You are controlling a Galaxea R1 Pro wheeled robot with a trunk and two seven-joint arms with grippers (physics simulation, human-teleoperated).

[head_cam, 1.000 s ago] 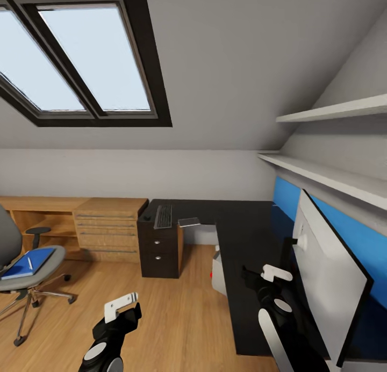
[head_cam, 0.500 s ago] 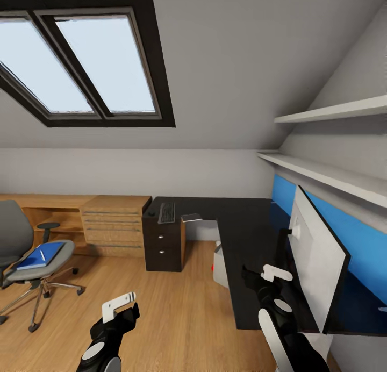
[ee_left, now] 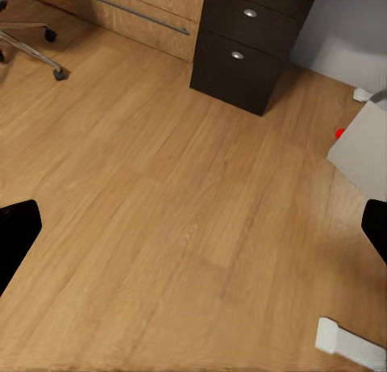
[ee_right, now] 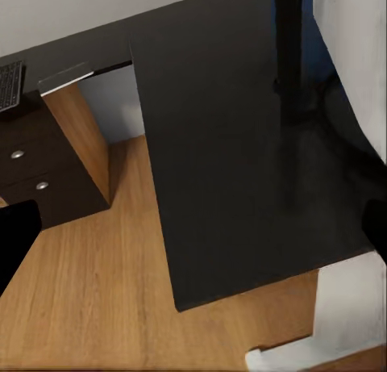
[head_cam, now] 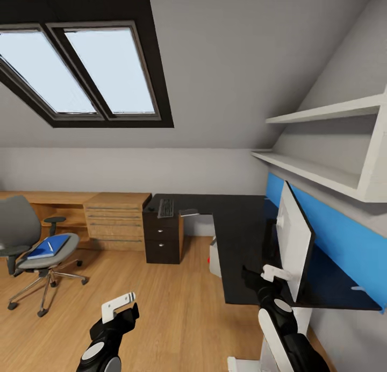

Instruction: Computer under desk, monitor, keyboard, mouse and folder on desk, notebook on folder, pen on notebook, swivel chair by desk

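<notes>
Your left tool (head_cam: 119, 308) and right tool (head_cam: 257, 276) both stand wide open and carry nothing. Over the last second the whole view has swung and drawn back: base motion, not object motion. The right tool hangs over the near end of the desk (head_cam: 242, 243), the monitor (head_cam: 293, 240) just beside it. Beyond the left tool lies bare floor. Farther off, the keyboard (head_cam: 165, 207) rests above the drawers. Farthest out, the swivel chair (head_cam: 32, 243) holds the folder (head_cam: 48, 247). No obstruction noted.
</notes>
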